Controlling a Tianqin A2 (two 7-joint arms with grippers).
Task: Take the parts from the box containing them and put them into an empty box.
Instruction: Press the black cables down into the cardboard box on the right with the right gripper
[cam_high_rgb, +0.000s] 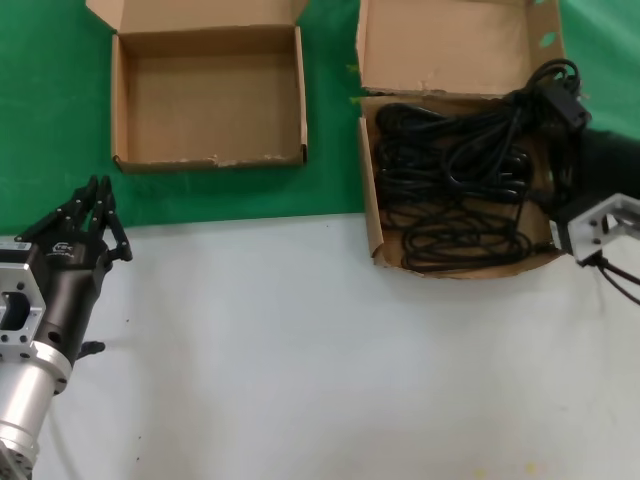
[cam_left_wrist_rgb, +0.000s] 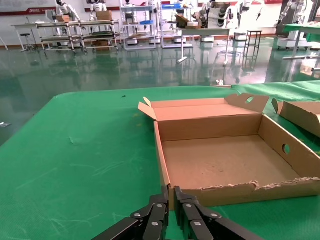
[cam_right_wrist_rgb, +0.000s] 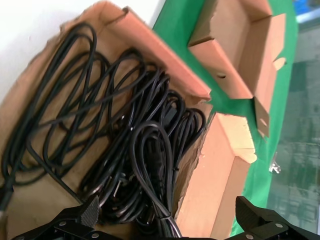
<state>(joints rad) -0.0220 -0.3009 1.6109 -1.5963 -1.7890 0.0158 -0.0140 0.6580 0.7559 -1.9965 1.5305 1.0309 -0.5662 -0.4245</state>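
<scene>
Hovering right hand (cam_right_wrist_rgb: 167, 222), fingers spread wide, over power cords (cam_high_rgb: 455, 185) in holed-flap box (cam_high_rgb: 372, 215), far right edge of worktop. Left hand (cam_high_rgb: 85, 225) closed, parked left edge. Empty box (cam_high_rgb: 122, 100) far left. We judge risk: cords tangled, one pull drags several or shifts box.

- Cloth (cam_high_rgb: 330, 150) on far half of the table: plain solid green.
- Near half of the table (cam_high_rgb: 320, 370): pale grey-white, a few small dark specks.
- Small box (cam_high_rgb: 208, 95), far left: plain brown cardboard, paler tan floor inside, lid flap unmarked.
- Big box (cam_high_rgb: 372, 200), far right: same brown cardboard; small holes in its lid flap (cam_high_rgb: 450, 45), green cloth showing through.
- Cords (cam_high_rgb: 455, 190) in the big box: black all over, slightly glossy.
- Left gripper (cam_high_rgb: 85, 225), near left: black fingers and body, silver metal arm section behind.
- Right gripper (cam_right_wrist_rgb: 170, 220), far right: black; pale silver-white bracket on the arm.
- Floor (cam_left_wrist_rgb: 125, 65) beyond the table: dark glossy green, with reflections.
</scene>
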